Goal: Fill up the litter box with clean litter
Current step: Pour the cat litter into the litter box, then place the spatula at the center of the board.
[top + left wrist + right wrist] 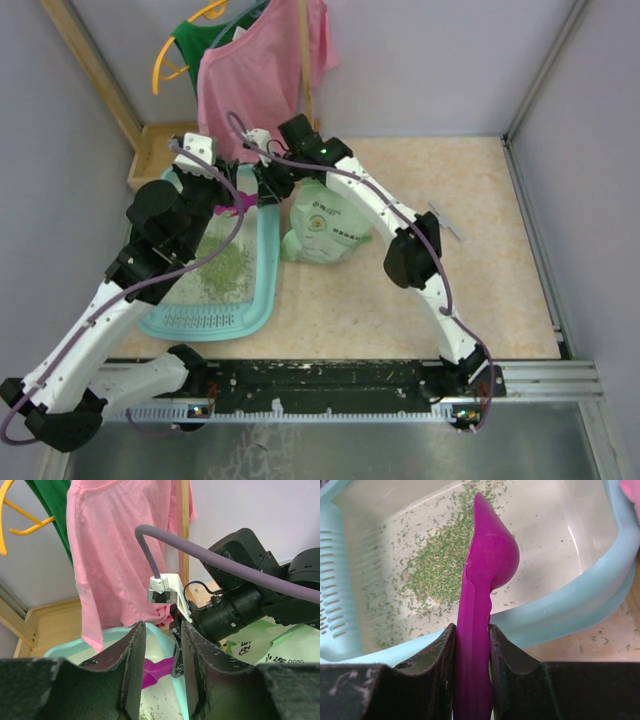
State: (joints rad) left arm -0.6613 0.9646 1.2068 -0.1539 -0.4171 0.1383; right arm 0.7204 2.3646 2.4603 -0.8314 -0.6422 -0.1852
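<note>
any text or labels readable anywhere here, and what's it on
"DONG": on the pale green bag, left wrist view; the Chinese characters beside it are too blurred to read.
The bag's round logo and print in the top view: too small to read.
Nothing else carries text.

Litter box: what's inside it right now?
A patchy heap of clean litter on the whitish base, with the magenta scoop, clamped in the right gripper, over it. In the top view the left arm covers part of the litter box.

Beige speckled table [480,300], teal litter box [205,320] at left (pale green bag [322,232] just beside), wooden tray [150,160] behind
</note>
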